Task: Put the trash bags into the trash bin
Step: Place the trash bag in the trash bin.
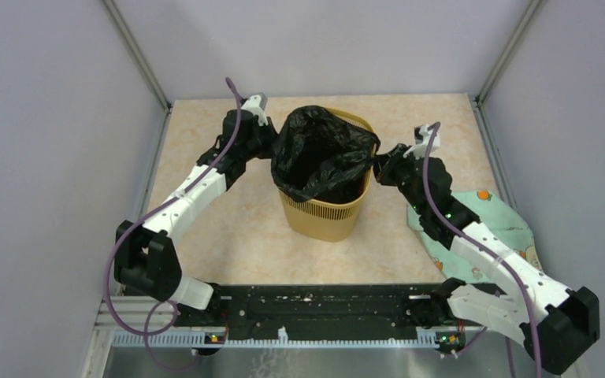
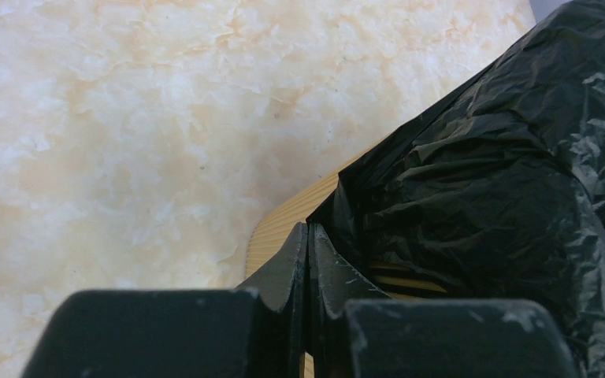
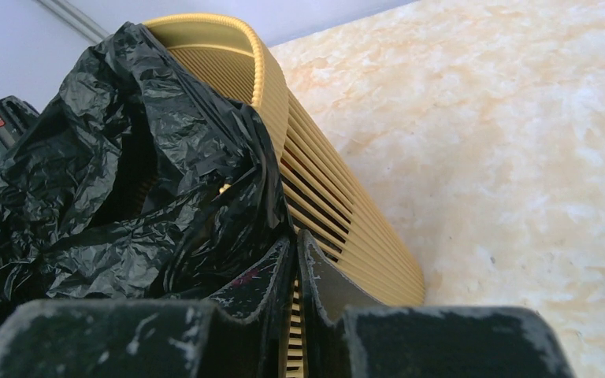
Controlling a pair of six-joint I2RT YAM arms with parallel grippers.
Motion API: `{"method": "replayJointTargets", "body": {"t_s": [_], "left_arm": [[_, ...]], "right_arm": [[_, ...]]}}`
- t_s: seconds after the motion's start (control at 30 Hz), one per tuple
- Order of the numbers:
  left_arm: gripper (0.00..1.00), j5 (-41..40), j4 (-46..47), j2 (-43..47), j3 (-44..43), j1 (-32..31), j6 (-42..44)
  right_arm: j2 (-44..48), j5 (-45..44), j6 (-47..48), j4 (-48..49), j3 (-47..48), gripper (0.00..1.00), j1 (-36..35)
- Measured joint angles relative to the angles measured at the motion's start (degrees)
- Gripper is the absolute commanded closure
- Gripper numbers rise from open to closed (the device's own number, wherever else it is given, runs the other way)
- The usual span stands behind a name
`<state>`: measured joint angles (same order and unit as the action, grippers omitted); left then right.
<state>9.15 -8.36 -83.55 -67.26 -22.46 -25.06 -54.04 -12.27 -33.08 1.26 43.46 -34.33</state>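
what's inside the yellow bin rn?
The black trash bag sits in the yellow bin, mouth open and bunched above the rim. It hides the bin's floor; the bag's own bottom is too dark to read.

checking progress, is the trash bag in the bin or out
In: the trash bag sits inside the trash bin, mouth open above the rim.

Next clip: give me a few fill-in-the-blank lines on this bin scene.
The trash bag is ___ plastic.
It sits in the ___ trash bin.
The patterned cloth lies ___ of the bin.
The left end effector and right end effector both grip the ___.
Missing words: black, yellow, right, bag.
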Motion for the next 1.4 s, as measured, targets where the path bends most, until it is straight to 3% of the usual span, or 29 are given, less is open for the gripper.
{"method": "replayJointTargets", "body": {"t_s": [0.4,0.6,0.87,1.13,1.4], "left_arm": [[0.9,-2.4,-4.4,-2.3,-4.6,2.7,2.8],[0.89,-3.1,-6.0,-2.4,-5.2,3.0,3.0],[0.89,-3.5,-6.8,-1.7,-5.0,3.0,3.1],[0.9,-3.4,-6.9,0.4,-2.6,3.0,2.7],[0.91,-2.6,-8.3,-1.0,-4.3,3.0,2.7]], "right_arm": [[-6.7,6.4,1.5,7.8,0.3,0.91,0.7],[-8.3,5.8,4.5,5.9,2.2,0.91,-0.5],[-8.6,2.7,6.1,-4.8,7.9,0.89,-1.1],[-8.7,3.1,4.9,-4.7,8.0,0.89,-1.9],[-8.6,-2.0,5.2,-5.2,7.8,0.86,-4.6]]}}
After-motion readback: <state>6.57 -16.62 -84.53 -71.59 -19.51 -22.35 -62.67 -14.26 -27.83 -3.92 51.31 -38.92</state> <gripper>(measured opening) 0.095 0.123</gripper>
